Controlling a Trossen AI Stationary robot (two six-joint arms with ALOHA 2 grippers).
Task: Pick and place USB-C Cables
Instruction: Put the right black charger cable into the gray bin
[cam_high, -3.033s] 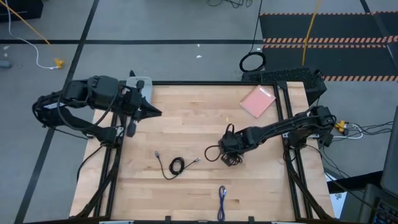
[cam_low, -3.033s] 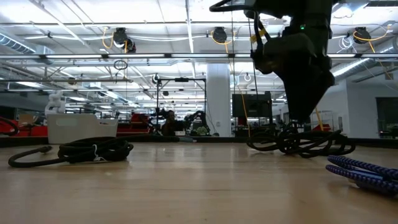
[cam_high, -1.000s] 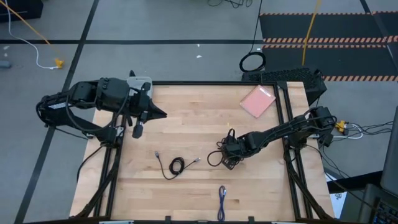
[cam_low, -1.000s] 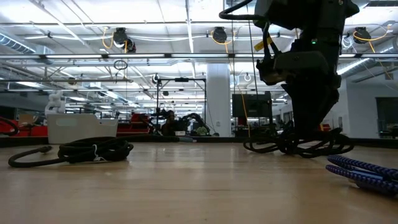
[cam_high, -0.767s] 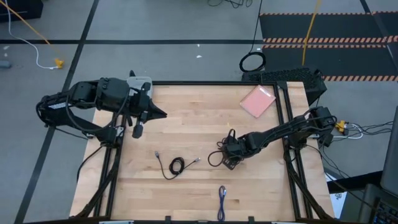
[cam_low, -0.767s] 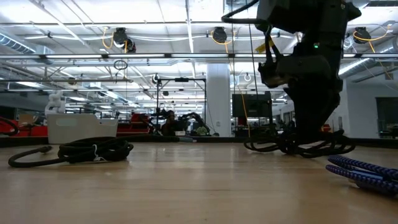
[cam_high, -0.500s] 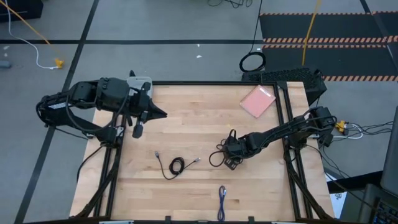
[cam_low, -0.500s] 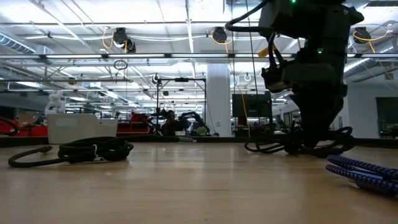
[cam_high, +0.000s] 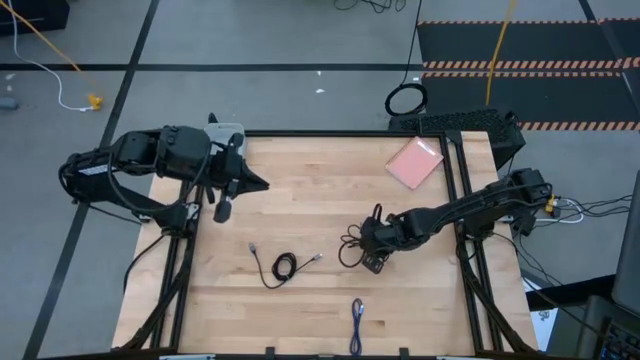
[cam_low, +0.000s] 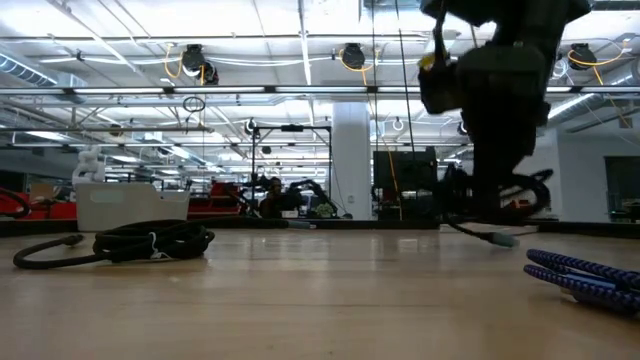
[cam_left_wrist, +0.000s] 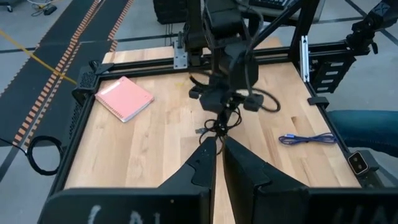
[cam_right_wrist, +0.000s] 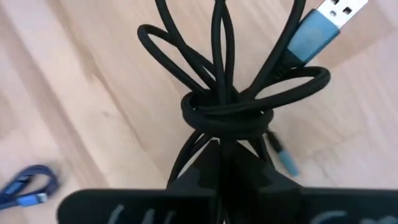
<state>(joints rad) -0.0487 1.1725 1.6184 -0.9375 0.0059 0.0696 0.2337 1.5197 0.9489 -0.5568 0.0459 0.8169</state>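
The right gripper (cam_right_wrist: 224, 152) has its jaws clamped on a black USB-C cable (cam_right_wrist: 231, 99), pinching it just below the wrap that binds its loops, so the bundle hangs together as one piece with its light-blue plug (cam_right_wrist: 317, 28) splayed outward. In the low view this cable (cam_low: 505, 200) hangs clear of the wooden table (cam_low: 300, 300), apparently lifted for carrying. Nearer that camera lies the blue-purple cable (cam_low: 585, 275) at the front edge, untouched. Left of the lifted bundle, the second black cable (cam_high: 282, 266) lies loosely coiled on the wood. Farther back, the left gripper (cam_high: 258, 184) waits above the rear left corner, jaws together and empty, out of the way. A pink flat square (cam_high: 413, 162) sits at the back right.
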